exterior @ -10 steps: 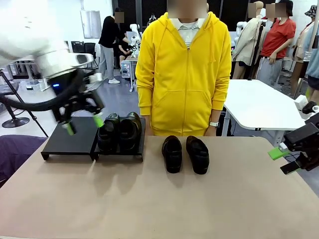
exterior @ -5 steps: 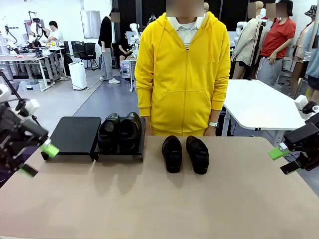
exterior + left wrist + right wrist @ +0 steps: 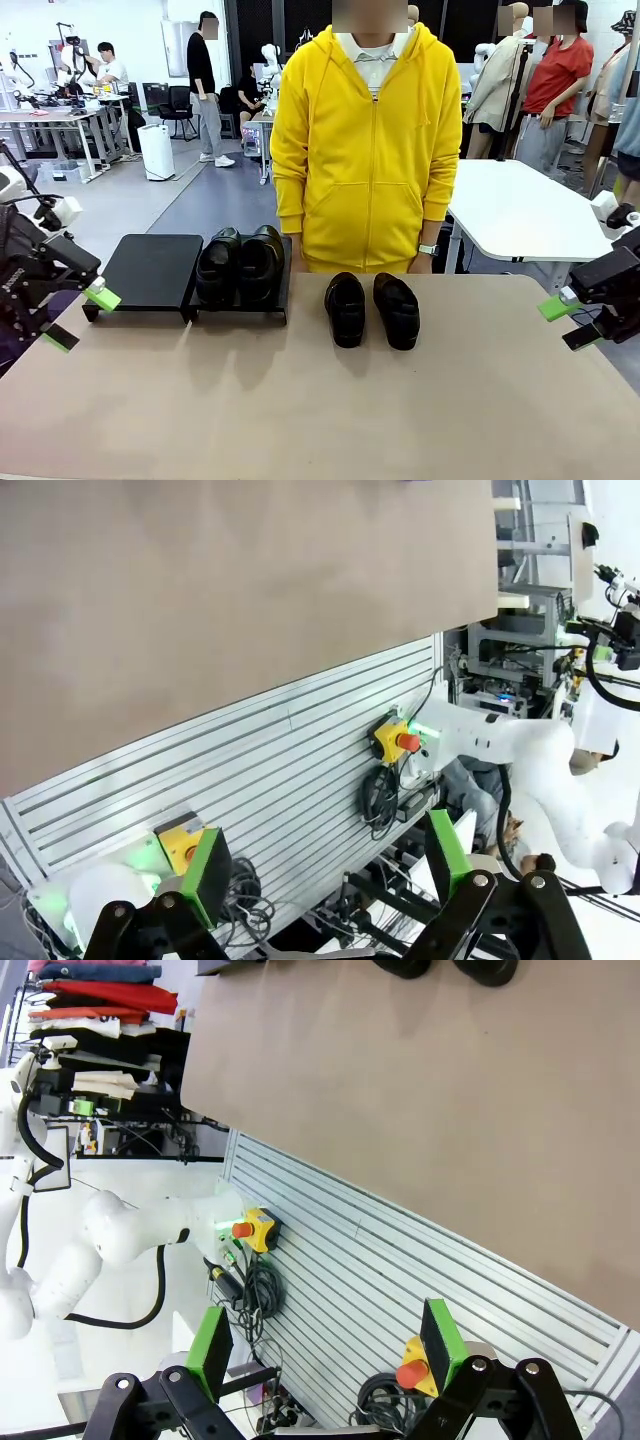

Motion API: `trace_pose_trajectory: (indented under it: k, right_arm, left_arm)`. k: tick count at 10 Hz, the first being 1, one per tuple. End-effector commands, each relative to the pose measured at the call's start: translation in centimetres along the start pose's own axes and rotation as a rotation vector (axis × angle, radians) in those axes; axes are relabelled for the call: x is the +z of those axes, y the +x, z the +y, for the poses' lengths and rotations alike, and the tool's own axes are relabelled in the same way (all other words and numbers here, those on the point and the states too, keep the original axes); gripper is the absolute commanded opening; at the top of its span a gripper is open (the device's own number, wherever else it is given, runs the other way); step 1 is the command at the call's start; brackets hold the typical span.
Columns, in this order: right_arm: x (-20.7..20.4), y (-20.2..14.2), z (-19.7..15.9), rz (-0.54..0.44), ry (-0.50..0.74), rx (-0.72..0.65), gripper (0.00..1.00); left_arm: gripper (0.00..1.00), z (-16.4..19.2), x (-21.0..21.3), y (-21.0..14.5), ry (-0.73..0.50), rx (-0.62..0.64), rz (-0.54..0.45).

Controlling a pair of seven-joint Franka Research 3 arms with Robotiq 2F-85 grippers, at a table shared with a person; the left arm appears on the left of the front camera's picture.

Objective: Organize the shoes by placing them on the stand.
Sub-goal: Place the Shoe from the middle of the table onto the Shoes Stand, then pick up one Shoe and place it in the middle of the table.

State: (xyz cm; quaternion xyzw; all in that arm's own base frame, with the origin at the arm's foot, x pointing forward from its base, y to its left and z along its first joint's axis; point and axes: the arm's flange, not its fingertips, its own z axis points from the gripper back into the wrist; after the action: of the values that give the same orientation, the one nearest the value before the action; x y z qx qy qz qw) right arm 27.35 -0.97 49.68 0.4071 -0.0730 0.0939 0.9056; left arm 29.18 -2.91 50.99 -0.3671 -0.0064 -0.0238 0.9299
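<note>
The table is bare in front. The stand sits far left, its left section free, two shoes on its right. The loose pair stands mid-table, long axes front to back, nearer the right gripper than the left gripper. Both are spread and empty at the table's sides.

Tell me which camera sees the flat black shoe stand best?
The front view: the whole low matte-black stand, two shiny black loafers on its right section. The right wrist view catches a dark corner at its top; the left wrist view faces tabletop.
</note>
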Motion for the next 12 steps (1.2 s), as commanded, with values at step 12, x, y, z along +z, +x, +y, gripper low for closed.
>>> trace_pose_trajectory:
  k: [12]
  right_arm:
    - [-13.1, 17.0, 6.9, 0.071, -0.393, 0.052, 1.0]
  left_arm:
    - [1.0, -0.2, 0.1, 0.2, -0.015, 0.017, -0.005]
